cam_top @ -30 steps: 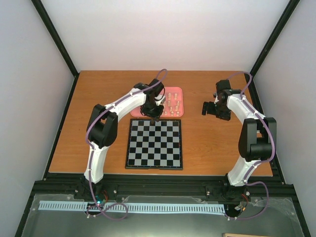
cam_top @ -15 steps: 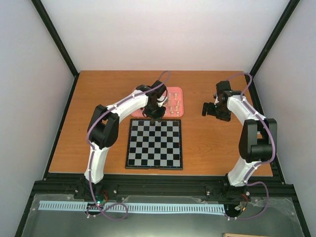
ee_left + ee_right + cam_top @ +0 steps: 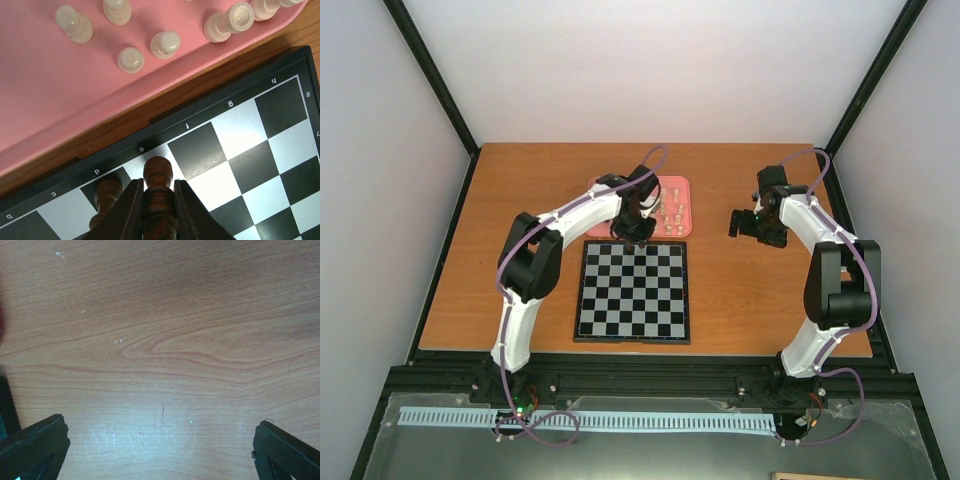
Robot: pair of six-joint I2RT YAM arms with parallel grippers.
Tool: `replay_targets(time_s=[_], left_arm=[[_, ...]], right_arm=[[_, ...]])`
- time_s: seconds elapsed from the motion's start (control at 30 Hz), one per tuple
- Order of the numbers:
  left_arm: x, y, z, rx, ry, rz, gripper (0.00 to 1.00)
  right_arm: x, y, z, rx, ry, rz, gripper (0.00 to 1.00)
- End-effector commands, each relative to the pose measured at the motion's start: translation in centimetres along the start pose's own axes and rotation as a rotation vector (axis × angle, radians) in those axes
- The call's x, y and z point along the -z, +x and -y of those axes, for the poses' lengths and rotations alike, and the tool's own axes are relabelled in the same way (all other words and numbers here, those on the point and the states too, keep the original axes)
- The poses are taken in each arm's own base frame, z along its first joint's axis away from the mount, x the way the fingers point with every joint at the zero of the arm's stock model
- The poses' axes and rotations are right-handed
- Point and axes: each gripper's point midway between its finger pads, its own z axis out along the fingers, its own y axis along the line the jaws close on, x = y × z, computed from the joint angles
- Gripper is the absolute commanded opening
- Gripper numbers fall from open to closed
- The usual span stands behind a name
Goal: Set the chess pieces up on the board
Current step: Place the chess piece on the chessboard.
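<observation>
My left gripper (image 3: 157,187) (image 3: 636,238) is shut on a dark brown chess piece (image 3: 158,172), held upright just above the white "e" square in the far row of the board (image 3: 240,150) (image 3: 632,290). Another dark piece (image 3: 107,192) stands on the neighbouring "d" square, close to my left finger. Several cream pieces (image 3: 130,59) (image 3: 670,212) stand or lie on the pink tray (image 3: 60,90) just beyond the board. Off to the right of the tray, my right gripper (image 3: 745,222) (image 3: 160,450) hangs open over bare wood with nothing between its fingers (image 3: 35,445).
The pink tray (image 3: 684,228) lies almost against the board's far edge, with a thin strip of wood between them. Black frame posts run along both sides of the table (image 3: 520,200).
My left gripper has shifted a little to the right along the board's far edge, still carrying the dark piece. The right arm has barely moved.
</observation>
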Motion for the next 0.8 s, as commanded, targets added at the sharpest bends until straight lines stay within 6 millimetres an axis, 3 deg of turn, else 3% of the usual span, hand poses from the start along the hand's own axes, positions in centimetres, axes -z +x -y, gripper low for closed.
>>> replay_targets(time_s=[0.0,0.5,0.77], left_arm=[[-0.71,0.01,0.63,-0.045,-0.013,-0.001,0.01],[-1.12,0.46,-0.29,-0.052,-0.065,-0.017,0.03],[-1.09,0.53,0.01,-0.055,-0.050,-0.019,0.12]], right_arm=[[0.82,-0.30,-0.47,0.002,-0.018,0.032,1.00],[0.54,-0.15,-0.38,0.006,-0.016,0.027,1.00],[0.43,-0.20,-0.47,0.004,-0.021,0.028,1.00]])
